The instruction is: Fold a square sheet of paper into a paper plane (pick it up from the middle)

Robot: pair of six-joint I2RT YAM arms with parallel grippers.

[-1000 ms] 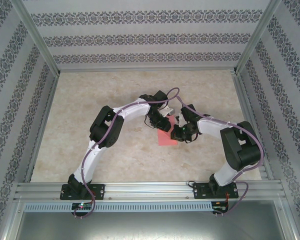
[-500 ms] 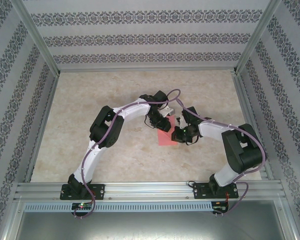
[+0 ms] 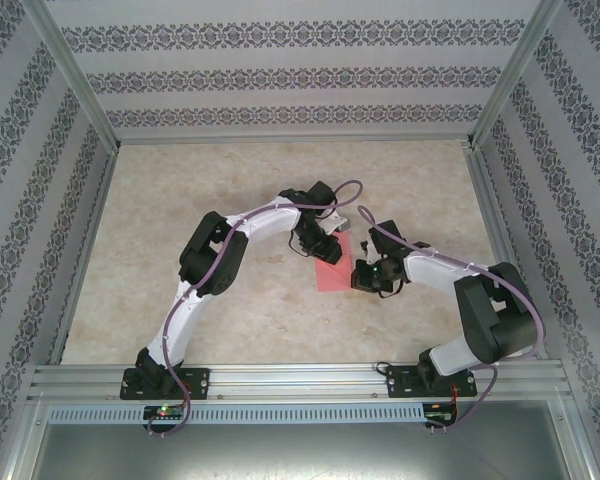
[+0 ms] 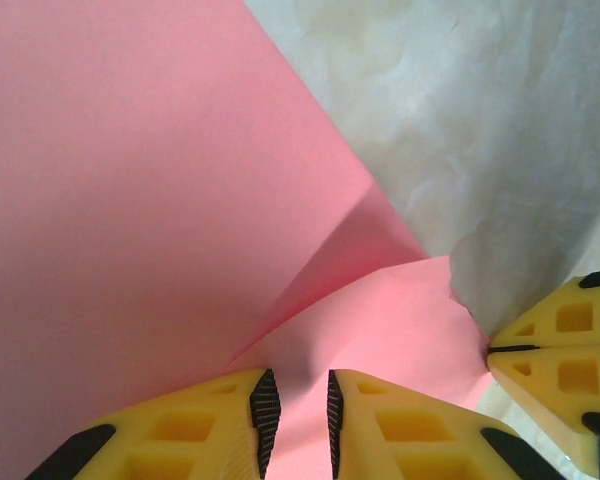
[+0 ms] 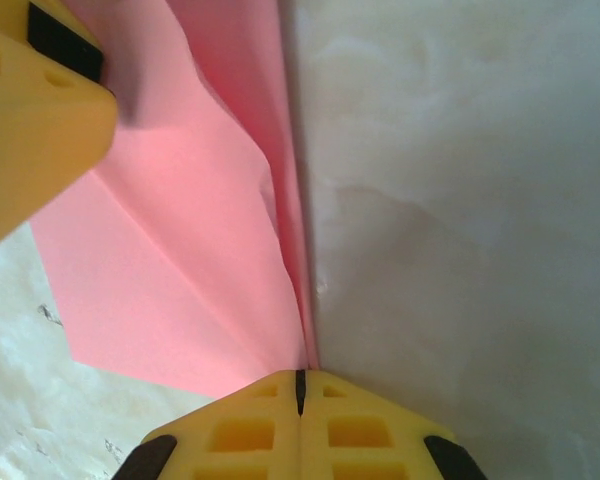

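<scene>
My left pincer (image 3: 323, 247) (image 4: 297, 410) hangs tip-down over the far left part of the square sheet of paper (image 3: 332, 277) (image 4: 130, 200). Its jaws are a narrow gap apart, with pink showing between the pads. The sheet lies partly folded on the marbled table (image 3: 180, 200), between my two arms, one flap turned over along a crease. My right pincer (image 3: 355, 270) (image 5: 301, 378) is closed tight, its tip touching the sheet's right folded edge. I cannot tell whether paper is nipped inside.
</scene>
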